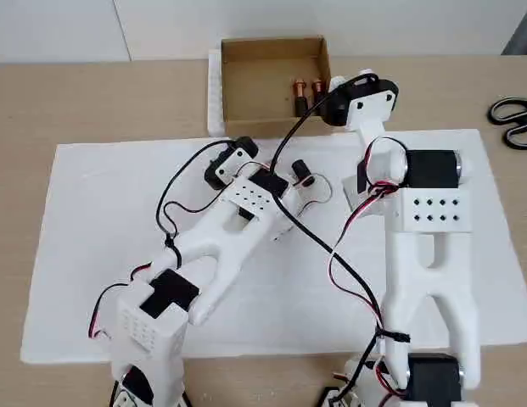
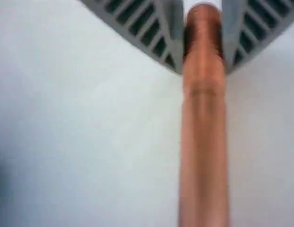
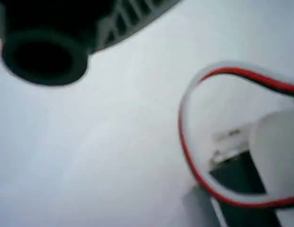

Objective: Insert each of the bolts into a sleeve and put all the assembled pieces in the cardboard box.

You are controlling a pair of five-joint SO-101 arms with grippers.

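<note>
My left gripper point(image 2: 203, 33) is shut on a copper bolt point(image 2: 203, 142), whose shaft runs out from between the grey fingers point(image 2: 151, 28) over the white sheet. In the high view that arm reaches to the middle of the sheet, just short of a black sleeve point(image 1: 301, 169). The right wrist view has this black sleeve point(image 3: 45, 56) with its open end showing, held at my right gripper point(image 3: 75, 28) beside a grey finger point(image 3: 132, 19). The cardboard box point(image 1: 271, 42) stands at the back with two assembled pieces point(image 1: 307, 91) inside.
A white sheet point(image 1: 119, 254) covers the working area. Scissors point(image 1: 513, 119) lie at the far right on the bare table. A white strip point(image 1: 215, 93) lies along the box's left side. Red and black wires point(image 3: 222, 75) loop close to the right gripper.
</note>
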